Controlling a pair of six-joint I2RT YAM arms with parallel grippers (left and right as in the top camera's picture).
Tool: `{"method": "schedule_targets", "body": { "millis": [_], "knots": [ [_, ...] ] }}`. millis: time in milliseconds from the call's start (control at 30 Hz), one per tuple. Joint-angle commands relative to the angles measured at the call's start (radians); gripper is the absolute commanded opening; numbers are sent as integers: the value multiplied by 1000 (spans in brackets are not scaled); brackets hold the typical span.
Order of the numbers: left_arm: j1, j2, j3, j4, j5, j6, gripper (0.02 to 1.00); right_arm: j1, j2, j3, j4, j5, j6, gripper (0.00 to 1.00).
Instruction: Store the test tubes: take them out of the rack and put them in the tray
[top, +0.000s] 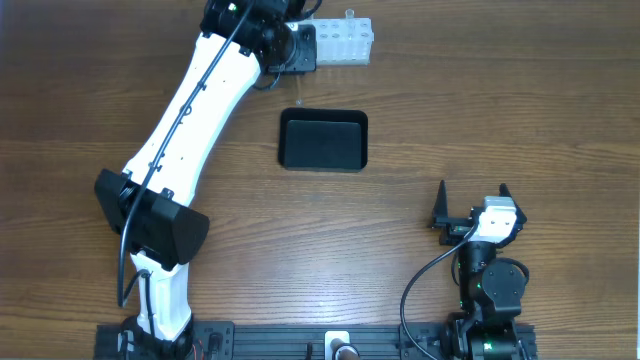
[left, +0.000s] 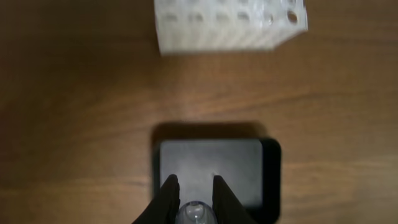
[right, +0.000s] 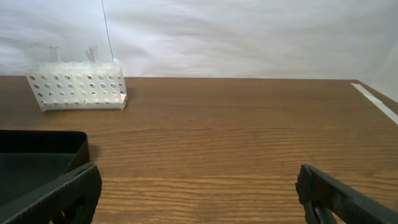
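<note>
Arms: two, one at each side of the wooden table (top: 540, 100).
Left claw (left: 194, 184): clamped on one clear test tube (left: 196, 213), seen end-on between its two fingers. In its own wrist view, the tips show against the tray's floor.
Right claw (top: 472, 200): its two fingers are spread wide with nothing between them. It sits low by its own base, well apart from rack and tray.
Rack (right: 78, 87): one white rack with many holes, at the far edge of the table, beyond the tray.
Tubes in rack: I count two standing upright, one (right: 55, 53) near one end and one (right: 92, 55) further along the row.
Tray (top: 323, 162): one, black and shallow. It sits between the rack and the arms' bases, apart from the rack, and I see nothing lying in it.
</note>
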Motion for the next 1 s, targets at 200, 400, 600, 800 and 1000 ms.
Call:
{"method": "schedule_targets", "body": {
  "millis": [200, 400, 600, 800, 1000],
  "knots": [
    [-1, 73, 17, -154, 129, -87, 38, -5, -10, -5, -4, -8, 2, 993],
    [-2, 145, 18, -198, 107, -74, 36, -5, -10, -5, -4, -8, 2, 993],
    [-4, 202, 18, -206, 107, -39, 36, -5, -10, -5, -4, -8, 2, 993],
    [-4, 260, 29, -203, 107, -13, 38, -5, -10, -5, -4, -8, 2, 991],
    [-4, 298, 30, -172, 95, 9, 36, -5, -10, -5, -4, -8, 2, 991]
  ]
}}
